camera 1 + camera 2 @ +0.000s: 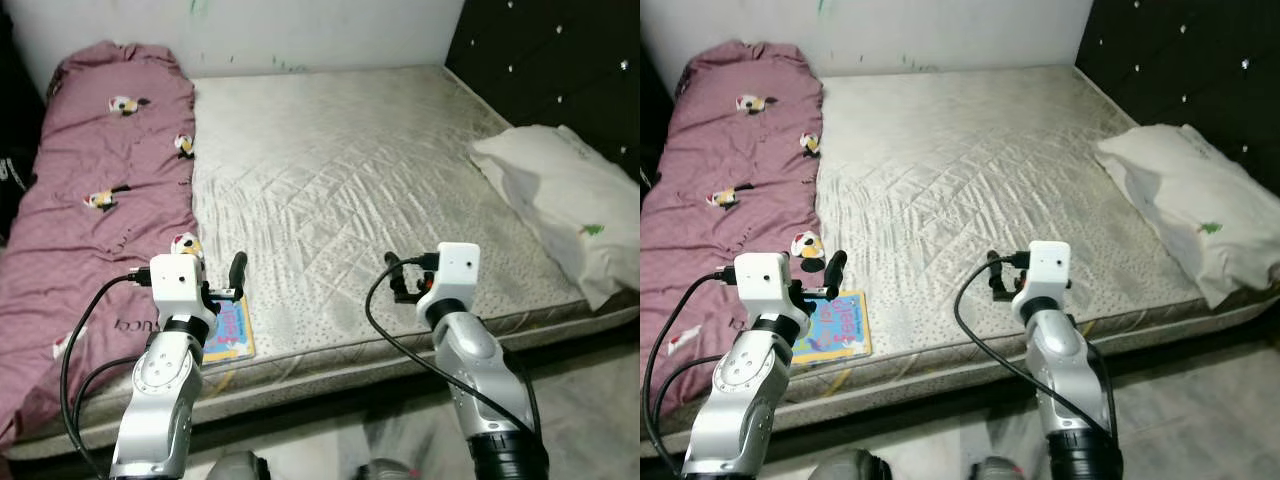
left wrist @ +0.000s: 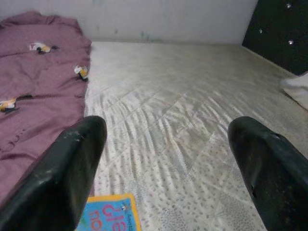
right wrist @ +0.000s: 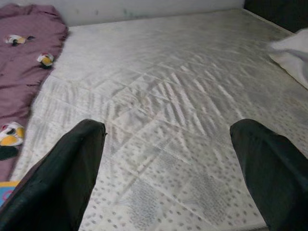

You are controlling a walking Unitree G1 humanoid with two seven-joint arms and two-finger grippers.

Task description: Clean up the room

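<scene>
While both end effectors gape, book (image 1: pixel 229 334) lies on mattress (image 1: pixel 350 180)

Quilted satiny mattress (image 1: pixel 340 170), matt cloth blanket (image 1: pixel 100 180)

Bare mattress (image 1: pixel 340 170) between blanket (image 1: pixel 100 180) and pillow (image 1: pixel 570 200).

Your head cameras look forward and down from the side of the mattress (image 1: pixel 350 170), taking in both arms, the purple blanket (image 1: pixel 100 180) and the pillow (image 1: pixel 1185 200). Your wrist cameras sit well above the near edge, each looking between its spread black fingers (image 2: pixel 62 178) (image 3: pixel 57 173) across the same quilted surface toward the far wall (image 2: pixel 168 19).
</scene>
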